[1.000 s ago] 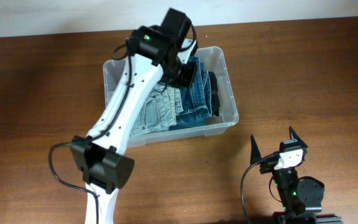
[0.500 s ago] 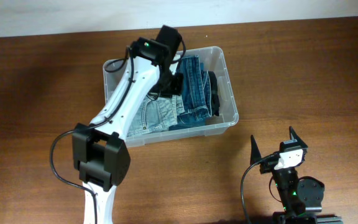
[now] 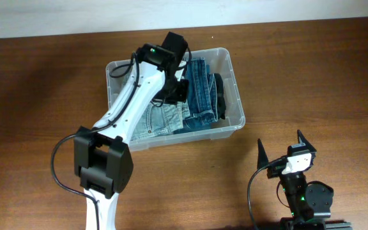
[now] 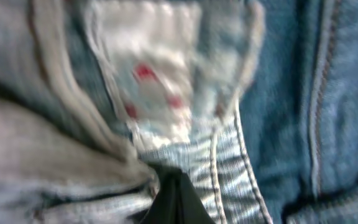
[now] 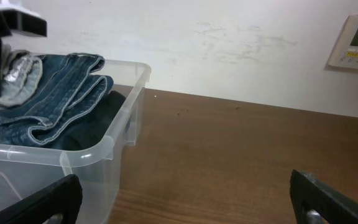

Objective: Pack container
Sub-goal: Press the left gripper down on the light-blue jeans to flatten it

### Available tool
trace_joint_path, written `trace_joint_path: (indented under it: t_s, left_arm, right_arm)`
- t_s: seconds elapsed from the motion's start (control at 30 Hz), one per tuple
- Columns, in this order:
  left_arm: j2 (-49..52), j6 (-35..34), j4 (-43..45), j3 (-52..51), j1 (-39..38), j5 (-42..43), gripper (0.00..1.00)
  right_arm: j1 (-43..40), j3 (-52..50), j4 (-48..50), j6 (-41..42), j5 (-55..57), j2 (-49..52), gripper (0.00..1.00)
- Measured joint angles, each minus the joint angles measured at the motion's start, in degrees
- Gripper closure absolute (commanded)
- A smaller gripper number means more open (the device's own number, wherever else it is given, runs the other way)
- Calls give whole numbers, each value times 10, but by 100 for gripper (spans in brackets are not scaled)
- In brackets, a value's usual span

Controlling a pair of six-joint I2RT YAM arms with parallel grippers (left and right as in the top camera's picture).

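The container (image 3: 236, 96) stands on the brown wooden surface (image 3: 312, 70), toward its far side and a little left of the middle, its long side slightly skewed. It is full of folded clothes: pale jeans (image 3: 161, 118) on the left, blue jeans (image 3: 200, 96) in the middle, and a dark garment (image 3: 221, 96) along the right wall.

The left arm (image 3: 130, 105) reaches from the near edge over the container. The left pincer (image 3: 177, 89) points down over the clothes, about where the pale and blue jeans meet. In the left wrist view its jaws are together and the dark tip sits right against the denim, between a pale fold and a stitched seam. Whether any cloth is caught cannot be told. That view is blurred. Just above the tip is a white label (image 4: 148, 81) with red marks, sewn to the pale jeans.

The right pincer (image 3: 280, 138) is at the near right of the surface, well apart from the container. It lies level, pointing toward the far side, with its jaws wide apart and nothing between them. Its wrist view looks across the surface at the container's corner, with the blue jeans folded above the rim and the dark garment beside them. Beyond is a white wall (image 5: 241, 37) with a small white panel (image 5: 355, 40) on it
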Motion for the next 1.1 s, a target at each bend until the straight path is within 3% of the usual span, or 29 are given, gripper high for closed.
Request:
trace_joint_path:
  t_s: [0.13,0.33,0.5,0.67,0.9,1.1]
  left_arm:
    - [-13,0,-40,28,0,-2,92]
    - [-35,-2,-141,36,0,-2,92]
    - [-35,-2,-169,35,0,-2,92]
    - [-35,-2,-157,6,-3,-1,93]
    - [-39,-2,-75,-100,-9,11,93]
    - [-50,-2,-49,-111,-9,8,93]
  right_arm:
    - [0,0,0,0,0,0,1]
    - [0,0,0,0,0,0,2]
    - [0,0,0,0,0,0,2]
    - [0,0,0,0,0,0,1]
    - [0,0,0,0,0,0,2]
    - [0,0,0,0,0,0,1]
